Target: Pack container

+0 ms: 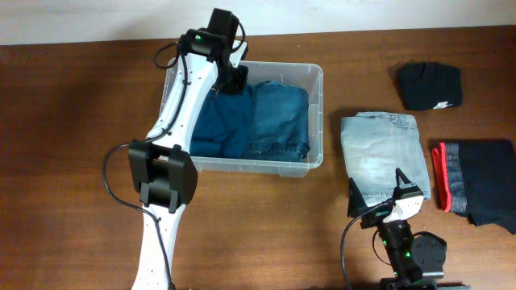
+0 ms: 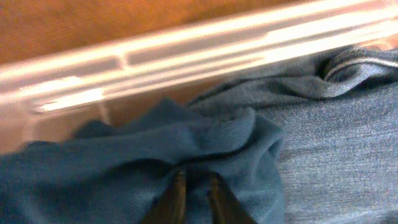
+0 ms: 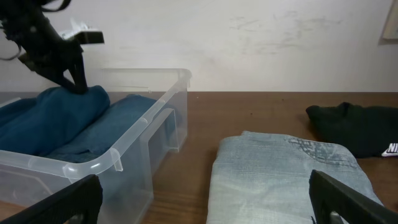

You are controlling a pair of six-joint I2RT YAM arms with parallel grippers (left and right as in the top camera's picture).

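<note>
Clearly, left gripper [image 2: 195, 179] releasing teal cloth [image 2: 124, 165] in container [image 1: 318, 105], right gripper [image 1: 376, 180] wide, pale jeans [image 1: 383, 149] just ahead, "NI" on black garment [image 3: 348, 127] beyond.

Pale folded jeans [image 1: 381, 153] and black shirt [image 1: 429, 85] lie on wooden table [image 1: 72, 105].

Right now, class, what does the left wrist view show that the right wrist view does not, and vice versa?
Only the left wrist view: the left pincer up close, its tips releasing a bunched fold of teal cloth. Only the right wrist view: folded pale jeans and a black garment on the table, and the open right pincer. Both: the container, the teal cloth and darker denim inside it.
</note>
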